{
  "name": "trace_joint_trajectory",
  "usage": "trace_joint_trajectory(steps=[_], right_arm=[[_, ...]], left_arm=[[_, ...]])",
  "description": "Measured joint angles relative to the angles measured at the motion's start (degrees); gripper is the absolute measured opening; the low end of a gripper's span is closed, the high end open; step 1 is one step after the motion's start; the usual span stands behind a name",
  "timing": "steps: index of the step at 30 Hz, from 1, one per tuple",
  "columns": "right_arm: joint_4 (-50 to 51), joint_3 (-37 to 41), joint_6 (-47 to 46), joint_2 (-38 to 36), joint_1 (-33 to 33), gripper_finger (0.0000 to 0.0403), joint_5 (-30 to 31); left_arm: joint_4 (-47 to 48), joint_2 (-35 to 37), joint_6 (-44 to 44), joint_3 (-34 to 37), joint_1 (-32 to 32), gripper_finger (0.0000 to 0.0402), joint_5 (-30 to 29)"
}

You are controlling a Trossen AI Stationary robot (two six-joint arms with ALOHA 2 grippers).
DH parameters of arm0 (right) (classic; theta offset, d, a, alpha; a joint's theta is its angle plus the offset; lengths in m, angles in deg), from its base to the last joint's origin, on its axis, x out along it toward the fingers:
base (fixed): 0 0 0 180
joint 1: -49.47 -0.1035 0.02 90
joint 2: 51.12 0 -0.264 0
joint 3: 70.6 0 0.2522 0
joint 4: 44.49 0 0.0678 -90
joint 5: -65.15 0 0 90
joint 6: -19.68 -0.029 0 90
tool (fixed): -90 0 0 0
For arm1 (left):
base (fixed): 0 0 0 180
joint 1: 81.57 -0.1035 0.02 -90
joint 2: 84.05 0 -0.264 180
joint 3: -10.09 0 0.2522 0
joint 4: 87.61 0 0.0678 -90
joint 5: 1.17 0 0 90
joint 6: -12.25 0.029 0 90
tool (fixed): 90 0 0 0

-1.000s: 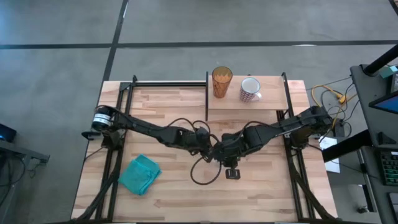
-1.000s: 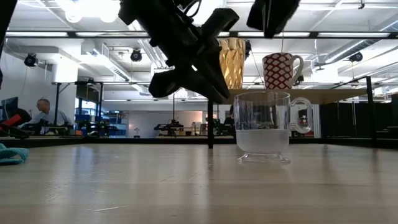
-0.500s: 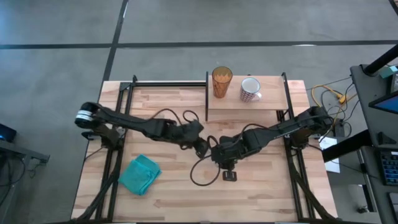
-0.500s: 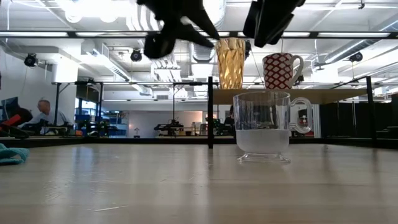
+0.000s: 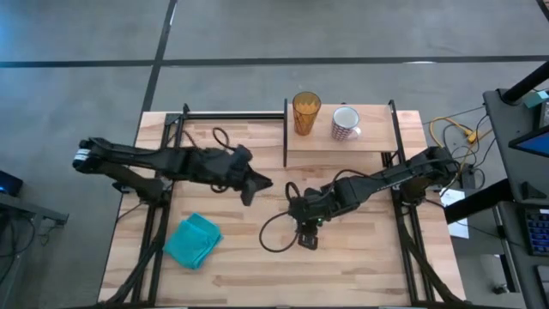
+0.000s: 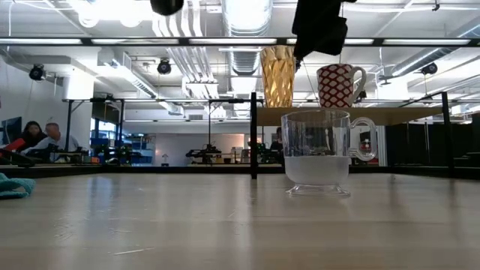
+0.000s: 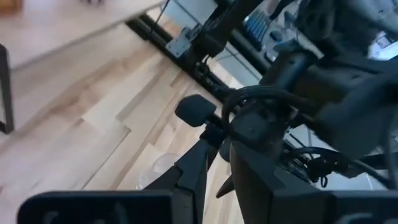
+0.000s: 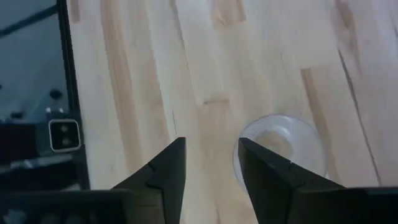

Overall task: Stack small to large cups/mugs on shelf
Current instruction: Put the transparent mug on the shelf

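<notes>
The tiny clear glass cup [image 6: 318, 152] stands upright on the tabletop, its handle [image 6: 364, 139] turned sideways. In the right wrist view the cup [image 8: 283, 146] shows just beside one finger. My right gripper [image 8: 211, 165] hangs open above it, higher than the rim in the low view [image 6: 319, 26]. The amber tumbler [image 5: 305, 112] and the white patterned mug [image 5: 345, 124] stand upright side by side on the shelf [image 5: 343, 144]. My left gripper [image 5: 256, 184] is nearly closed over the table's middle left, away from all cups.
A teal cloth [image 5: 193, 241] lies crumpled near the table's left near corner. A black cable loop [image 5: 273, 239] lies beside the right gripper. The shelf's black post [image 6: 253, 135] stands behind the glass cup. People [image 6: 37, 136] sit far off in the room.
My left arm has drawn back toward the table's left edge and risen, almost out of the low view. My right gripper has shifted a little toward the left over the glass cup. The three cups have stayed where they were.
</notes>
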Motion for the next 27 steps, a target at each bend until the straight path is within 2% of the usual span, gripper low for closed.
trace_joint_trajectory(steps=[7, 13, 18, 27], right_arm=[[0.24, 2.0, -12.8, 0.02, 0.01, 0.0136, 2.98], [-0.03, 3.83, -17.85, 0.02, -0.14, 0.0125, 2.98], [-1.24, 5.11, -18.52, 0.02, -0.14, 0.012, 2.98], [-3.15, 7.82, -12.47, 0.02, -1.56, 0.012, 2.93]], left_arm=[[-0.62, 3.61, 2.46, 0.14, 0.02, 0.0056, -1.03], [-0.45, 4.63, 4.2, -0.22, 0.0, 0.0056, -1.1], [-0.75, 5.02, 5.64, -0.28, 0.0, 0.0056, -1.12], [-0.51, 5.0, 8.09, -0.01, 0.0, 0.0056, -0.84]])
